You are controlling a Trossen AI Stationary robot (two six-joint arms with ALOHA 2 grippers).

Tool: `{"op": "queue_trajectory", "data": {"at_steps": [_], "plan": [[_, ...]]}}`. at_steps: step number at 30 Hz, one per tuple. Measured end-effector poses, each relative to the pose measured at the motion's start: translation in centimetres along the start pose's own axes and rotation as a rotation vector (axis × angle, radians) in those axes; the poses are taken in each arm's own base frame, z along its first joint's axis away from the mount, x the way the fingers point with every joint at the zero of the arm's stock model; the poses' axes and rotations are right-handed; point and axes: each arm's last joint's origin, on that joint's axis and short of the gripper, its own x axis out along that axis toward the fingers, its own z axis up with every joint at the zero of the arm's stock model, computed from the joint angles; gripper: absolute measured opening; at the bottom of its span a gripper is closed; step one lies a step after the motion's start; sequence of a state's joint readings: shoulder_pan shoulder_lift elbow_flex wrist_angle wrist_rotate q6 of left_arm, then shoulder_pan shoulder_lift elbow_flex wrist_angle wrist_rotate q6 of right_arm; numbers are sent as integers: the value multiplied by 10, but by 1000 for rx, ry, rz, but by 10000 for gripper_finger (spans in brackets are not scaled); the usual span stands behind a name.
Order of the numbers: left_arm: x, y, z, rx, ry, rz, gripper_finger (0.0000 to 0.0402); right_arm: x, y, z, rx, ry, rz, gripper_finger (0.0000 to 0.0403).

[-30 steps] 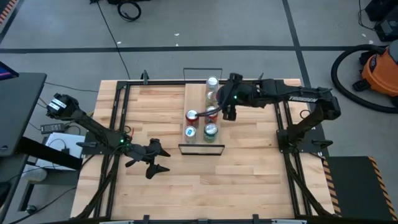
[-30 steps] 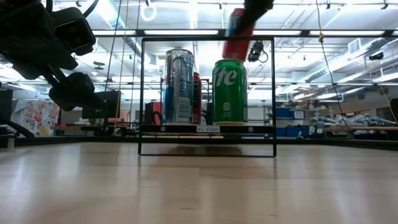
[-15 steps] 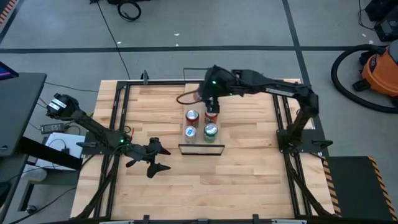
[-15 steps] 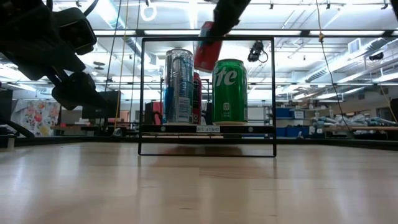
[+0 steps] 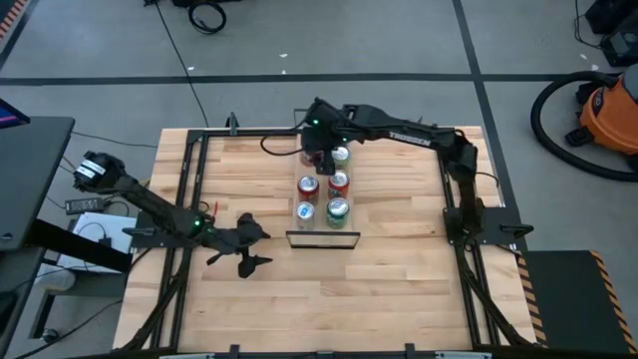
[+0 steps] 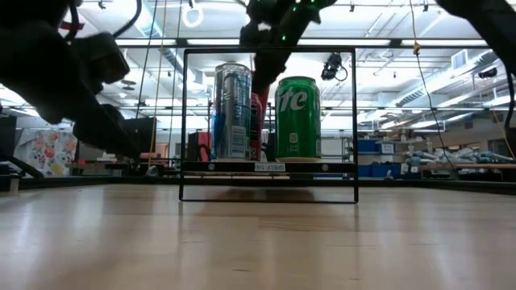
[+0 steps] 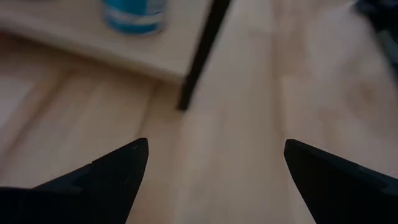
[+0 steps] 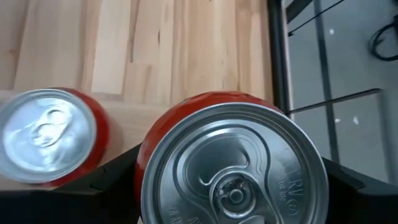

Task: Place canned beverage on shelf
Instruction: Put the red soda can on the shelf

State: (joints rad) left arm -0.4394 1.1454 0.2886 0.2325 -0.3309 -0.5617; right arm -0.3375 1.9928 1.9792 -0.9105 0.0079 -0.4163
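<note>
My right gripper (image 5: 317, 153) reaches over the far left part of the shelf (image 5: 321, 227) and is shut on a red can (image 8: 233, 168) with a silver top. On the light-wood shelf stand two red cans (image 5: 308, 185) (image 5: 339, 182), a silver-blue can (image 6: 232, 111), a green can (image 6: 297, 118) and a pale-topped container (image 5: 341, 155). My left gripper (image 5: 249, 251) waits open above the table, near and left of the shelf, its fingers (image 7: 118, 168) wide apart with nothing between them. My right gripper pinches the red can's side wall (image 8: 144, 167) between its two fingers (image 8: 339, 177), one on each opposite side, just under the top rim. The fingers slant down from above. The can's top faces up; its bottom is hidden by the can itself.
Black wire rails (image 6: 270, 51) close the shelf's short ends. Black frame bars (image 5: 189, 199) run along the table's left and right sides. Bare wood lies near of the shelf (image 5: 329, 299). An orange vacuum (image 5: 608, 110) stands on the floor at the right.
My right gripper has carried the red can toward the table's left and far edges and downward, from above the shelf's right side to above its far left part. The can stays top up.
</note>
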Motion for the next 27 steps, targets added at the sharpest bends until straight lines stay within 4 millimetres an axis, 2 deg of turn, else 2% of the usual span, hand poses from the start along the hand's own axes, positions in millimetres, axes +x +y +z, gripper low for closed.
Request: {"op": "queue_trajectory", "data": {"at_steps": [9, 27], "plan": [[3, 20, -2, -2, 62, 155, 389, 39, -7, -11, 25, 55, 74, 327], [5, 28, 1, 1, 60, 195, 389, 59, -7, -22, 98, 75, 158, 327]]}}
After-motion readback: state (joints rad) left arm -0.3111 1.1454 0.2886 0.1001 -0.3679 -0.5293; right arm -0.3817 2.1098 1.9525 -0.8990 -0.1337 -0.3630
